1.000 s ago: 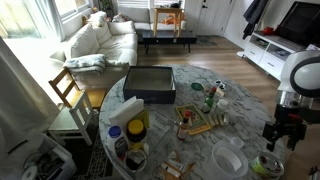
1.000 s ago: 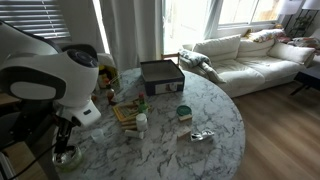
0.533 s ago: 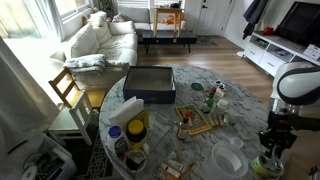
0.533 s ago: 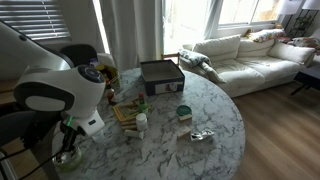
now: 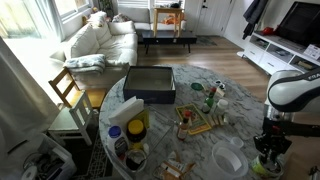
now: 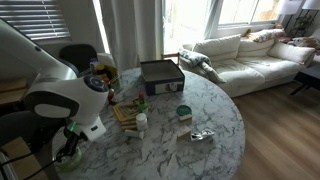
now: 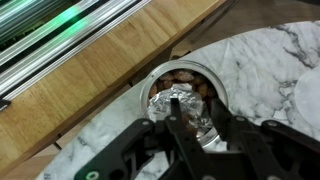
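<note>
- Grip: the pincer [image 7: 190, 128] is drawn narrow around a foil ball [image 7: 186, 104], with its dark fingers [image 7: 172, 128] not yet pressed against the crumpled silver sides
- The foil ball sits in the middle of a round bowl [image 7: 160, 76], on brown bits that fill the bowl around it
- The bowl stands on the pale marble counter [image 7: 280, 60], close to the rounded edge, and the wooden floor [image 7: 90, 85] shows just beyond that edge in the wrist view
- In both exterior views the arm reaches down at a slant at the rim of the counter, with the pincer [image 5: 268, 150] [image 6: 68, 148] low over the bowl [image 5: 266, 167] [image 6: 66, 160]; the foil ball is too small to make out there
- A clear plastic tub [image 5: 228, 158] lies just beside the bowl in an exterior view
- Nearer the middle of the counter [image 5: 192, 76] is a wooden tray [image 5: 193, 123] with small items on it, and a green bottle [image 5: 209, 98] stands upright near it
- A flat black box [image 5: 150, 83] [image 6: 161, 75] rests on the far side of the counter, well apart from the pincer
- A small green-topped tin [image 6: 184, 112] sits on bare marble between the tray and the far edge
- A white sofa [image 5: 100, 40] [image 6: 245, 55] stands by the windows behind the counter, and a wooden chair [image 5: 68, 92] is pulled up beside it
</note>
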Robot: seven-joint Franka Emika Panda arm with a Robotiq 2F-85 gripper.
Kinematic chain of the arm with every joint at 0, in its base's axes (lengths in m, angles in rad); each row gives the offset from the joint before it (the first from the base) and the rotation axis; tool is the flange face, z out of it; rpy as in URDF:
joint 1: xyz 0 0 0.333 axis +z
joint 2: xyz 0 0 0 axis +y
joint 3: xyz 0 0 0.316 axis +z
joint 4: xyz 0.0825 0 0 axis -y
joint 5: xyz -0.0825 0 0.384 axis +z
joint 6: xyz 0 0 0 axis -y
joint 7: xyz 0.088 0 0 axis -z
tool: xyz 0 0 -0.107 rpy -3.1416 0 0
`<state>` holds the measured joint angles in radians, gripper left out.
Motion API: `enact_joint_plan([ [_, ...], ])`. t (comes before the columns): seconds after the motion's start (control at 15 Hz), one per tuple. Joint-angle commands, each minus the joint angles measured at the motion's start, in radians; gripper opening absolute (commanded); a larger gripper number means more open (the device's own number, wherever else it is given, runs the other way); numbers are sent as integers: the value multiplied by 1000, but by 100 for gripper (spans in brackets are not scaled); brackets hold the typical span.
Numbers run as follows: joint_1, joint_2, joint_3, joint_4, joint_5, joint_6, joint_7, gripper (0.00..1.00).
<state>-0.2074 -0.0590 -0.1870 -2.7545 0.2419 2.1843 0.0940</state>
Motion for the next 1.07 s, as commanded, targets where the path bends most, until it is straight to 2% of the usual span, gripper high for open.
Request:
enact_joint_plan([
  [0.0, 10, 42, 1, 1, 5, 45, -17, 33],
  [0.27, 16, 61, 6, 3, -14, 92, -16, 26],
  [0.73, 28, 67, 19, 8, -69, 198, -6, 36],
  [0.8, 30, 70, 21, 9, -74, 203, -5, 31],
  [1.0, 35, 74, 25, 10, -91, 218, -3, 1],
])
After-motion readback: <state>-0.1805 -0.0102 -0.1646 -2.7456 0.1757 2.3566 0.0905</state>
